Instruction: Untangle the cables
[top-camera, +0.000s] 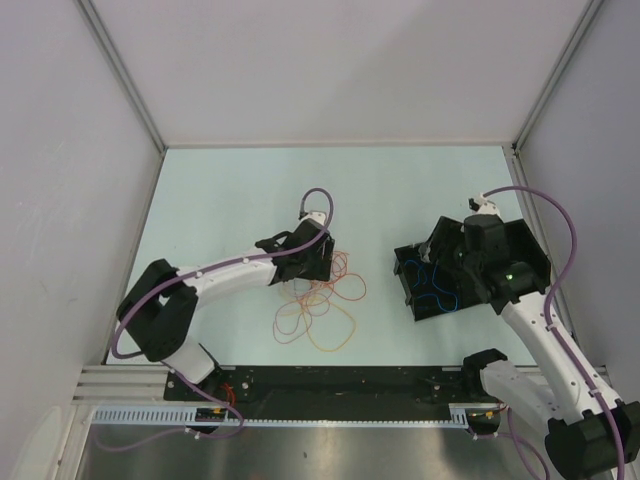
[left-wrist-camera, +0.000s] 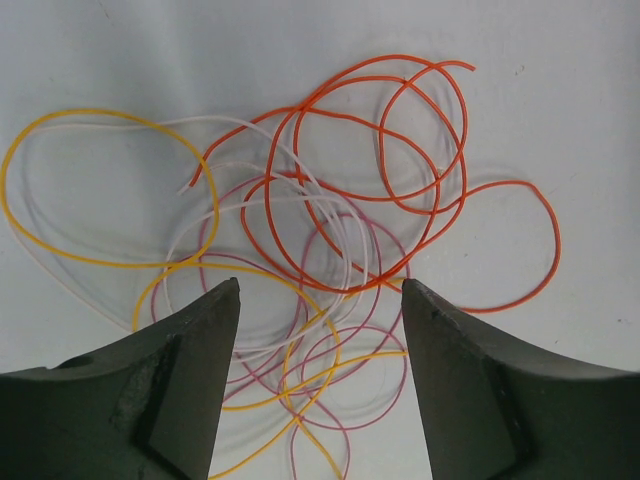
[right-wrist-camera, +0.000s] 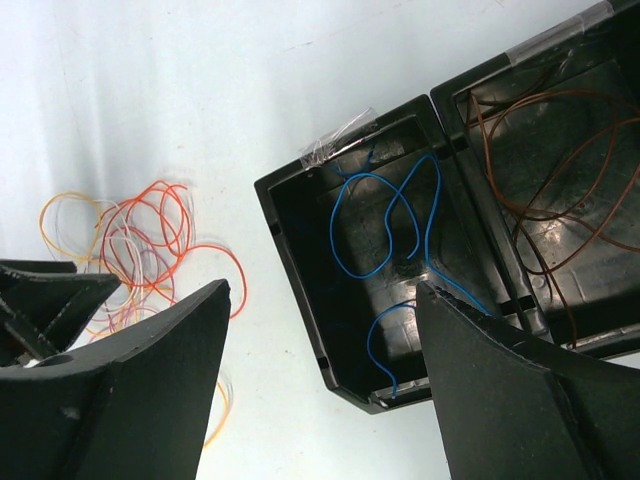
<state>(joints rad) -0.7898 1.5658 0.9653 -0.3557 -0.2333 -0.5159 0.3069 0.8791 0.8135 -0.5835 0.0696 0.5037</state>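
A tangle of thin cables (top-camera: 322, 295) lies on the pale table: orange-red loops (left-wrist-camera: 400, 150), a yellow one (left-wrist-camera: 100, 115), pink ones (left-wrist-camera: 350, 330) and a white one (left-wrist-camera: 330, 215), all crossing each other. My left gripper (top-camera: 305, 255) is open and empty, and hovers over the far part of the pile; in the left wrist view (left-wrist-camera: 320, 290) the pink and yellow loops lie between the fingers. My right gripper (top-camera: 455, 262) is open and empty above a black box (top-camera: 412, 300). A blue cable (right-wrist-camera: 385, 235) lies in the box's left compartment and a brown cable (right-wrist-camera: 540, 170) in its right one.
The black two-compartment box (right-wrist-camera: 305, 290) sits at the right of the table, with clear tape (right-wrist-camera: 335, 135) on its far rim. Grey walls enclose the table on three sides. Thick purple cables (top-camera: 560, 215) loop off both arms.
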